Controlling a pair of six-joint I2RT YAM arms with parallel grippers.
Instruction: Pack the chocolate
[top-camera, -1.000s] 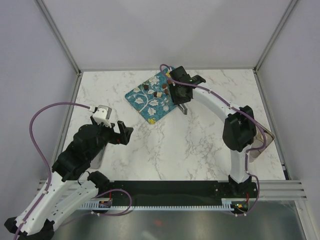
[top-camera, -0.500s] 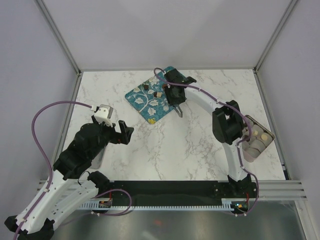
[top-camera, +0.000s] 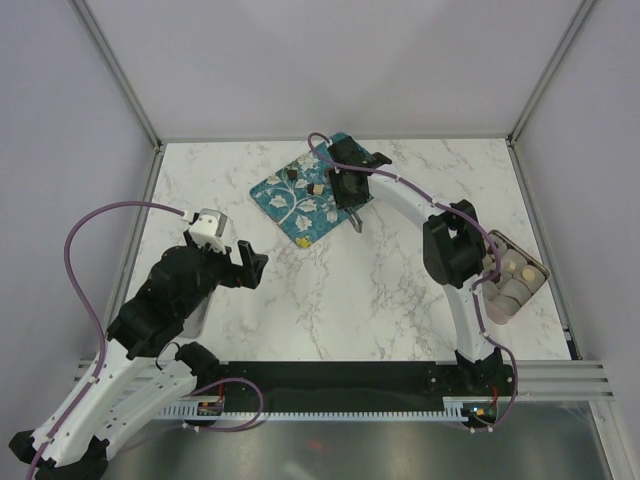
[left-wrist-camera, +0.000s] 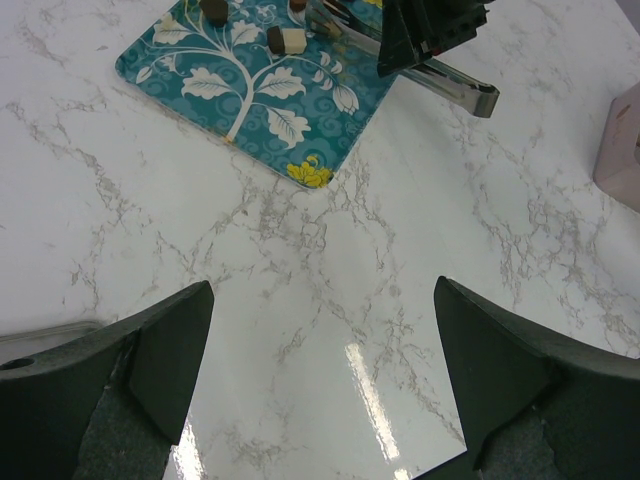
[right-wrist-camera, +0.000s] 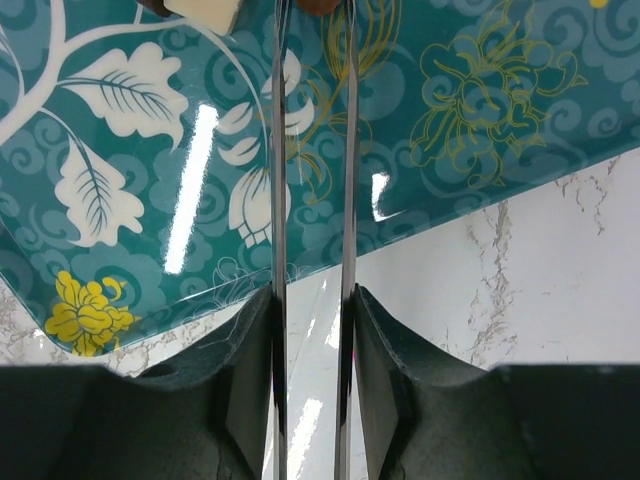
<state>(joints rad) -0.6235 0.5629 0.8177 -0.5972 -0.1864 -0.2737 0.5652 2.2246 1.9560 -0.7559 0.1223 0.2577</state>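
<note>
Swinging leftward, the right arm (top-camera: 440, 225) has carried its elbow off the box (top-camera: 538, 268) at the right edge of the worktop (top-camera: 380, 290), baring pale rounded pieces (top-camera: 512, 267) inside. The left gripper (top-camera: 250, 264) hangs near the left edge, jaws spread wide and empty. The teal tray (top-camera: 285, 212) lies by the far edge, near its middle. Above it the right gripper (right-wrist-camera: 312, 380) clamps the tongs (right-wrist-camera: 278, 200), their blades slightly apart. The chocolate (left-wrist-camera: 285, 40) sits loose on the tray. One brown piece (right-wrist-camera: 318, 5) shows between the tong tips; whether it is pinched I cannot tell. Picking up is the step in hand, I judge. Next: squeeze, lift clear, carry to the box.
</note>
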